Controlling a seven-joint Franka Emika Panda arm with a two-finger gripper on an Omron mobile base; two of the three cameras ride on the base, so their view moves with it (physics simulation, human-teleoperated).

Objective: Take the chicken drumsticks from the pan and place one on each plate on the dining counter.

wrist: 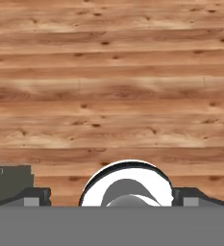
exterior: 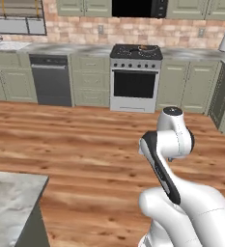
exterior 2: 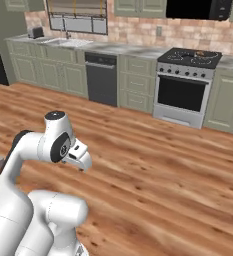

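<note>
The pan [exterior: 144, 48] sits on the back right of the black stovetop, far across the floor from me; it also shows as the pan [exterior 2: 202, 53] in the right base view. A small brownish speck inside it is the chicken drumsticks [exterior: 143, 47], too small to tell apart. A corner of the dining counter [exterior: 10, 200] shows at the lower left. The plates are out of view. My gripper [wrist: 112, 197] hangs over bare wood floor, open, with nothing between its fingertips [wrist: 34, 196]. The hand [exterior 2: 80, 159] is tucked close to the arm.
The stove [exterior: 135, 79] stands in the far cabinet run, with a dishwasher [exterior: 51, 79] to its left and a sink [exterior 2: 70, 42] under the window. Wide wood floor [exterior: 85, 144] lies between me and the stove. A dark green edge [wrist: 7, 182] shows low in the hand view.
</note>
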